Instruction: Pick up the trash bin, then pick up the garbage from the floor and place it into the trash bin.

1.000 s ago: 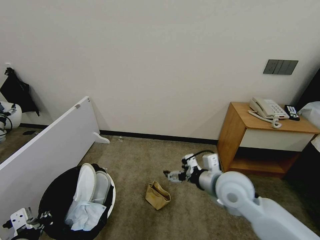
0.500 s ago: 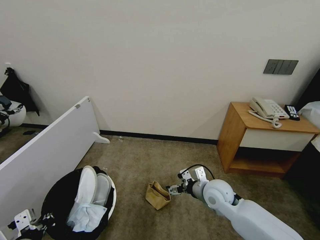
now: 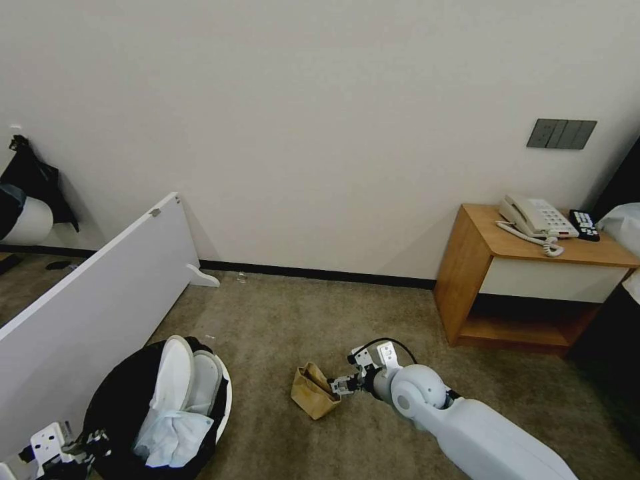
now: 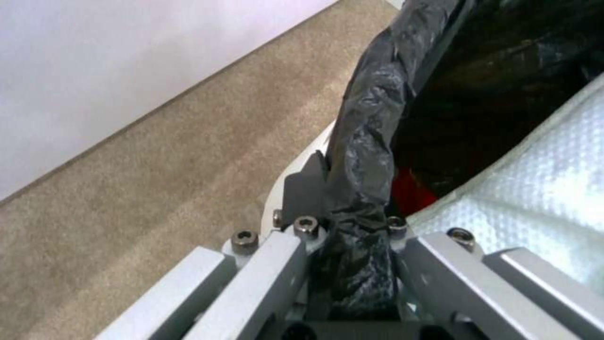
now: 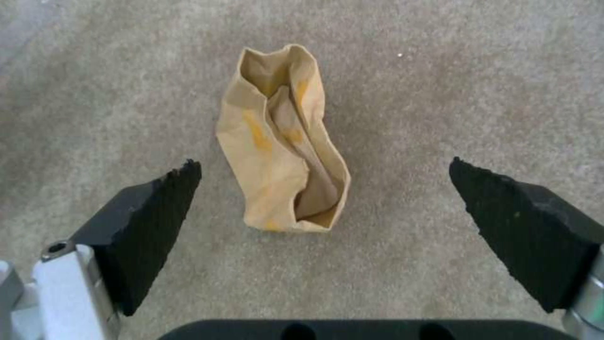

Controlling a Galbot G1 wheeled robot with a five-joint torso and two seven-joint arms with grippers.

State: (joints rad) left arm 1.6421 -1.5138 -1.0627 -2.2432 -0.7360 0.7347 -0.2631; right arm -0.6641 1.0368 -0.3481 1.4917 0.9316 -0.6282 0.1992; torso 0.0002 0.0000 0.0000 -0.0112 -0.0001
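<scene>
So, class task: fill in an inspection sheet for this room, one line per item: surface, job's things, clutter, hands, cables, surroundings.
Surface: beige carpet, bare around the bag.
Job's things: brown paper bag lying on the carpet; bin with black liner holds two white slippers and tissue.
Clutter: small clear scrap on the carpet by the wall.
Hands: right hand open, beside the bag; left hand shut on the bin's rim.
Cables: black cable looped on the right wrist.
Surroundings: white panel, wooden nightstand, telephone.
</scene>
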